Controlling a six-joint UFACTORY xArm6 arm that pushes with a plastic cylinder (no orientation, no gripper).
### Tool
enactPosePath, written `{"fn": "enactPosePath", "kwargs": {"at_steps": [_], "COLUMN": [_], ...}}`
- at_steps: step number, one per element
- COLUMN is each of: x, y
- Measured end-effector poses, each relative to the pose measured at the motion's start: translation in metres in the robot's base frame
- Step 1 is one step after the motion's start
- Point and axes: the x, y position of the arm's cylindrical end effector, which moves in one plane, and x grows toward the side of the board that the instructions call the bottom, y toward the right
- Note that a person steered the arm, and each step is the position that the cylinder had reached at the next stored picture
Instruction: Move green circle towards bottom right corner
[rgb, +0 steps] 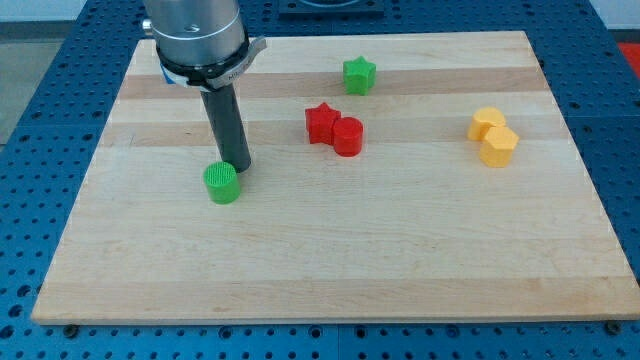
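My arm carries no pincer, so there is nothing open or closed to report; it ends in a straight dark rod, and my tip (238, 165) rests on the wooden worktop (330, 270) in the view's left half. The green circle (222, 183) sits just below and slightly to the view's left of my tip, so close that the two seem to touch. It lies left of centre, well apart from the bottom right corner. Further out, near the middle of the worktop, a red star (321, 123) and a red cylinder (348, 136) press against each other, the cylinder on the star's lower right. Above them, toward the view's top, a green star (359, 75) stands alone. Far over on the view's right, two yellow blocks touch: a yellow block (487, 122) of unclear shape, and a yellow hexagon (499, 146) just below it.
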Motion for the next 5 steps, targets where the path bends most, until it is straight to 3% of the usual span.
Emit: {"fn": "enactPosePath", "kwargs": {"at_steps": [2, 3, 4, 5], "x": [0.018, 0.047, 0.055, 0.044], "y": [-0.058, -0.037, 0.026, 0.013]}}
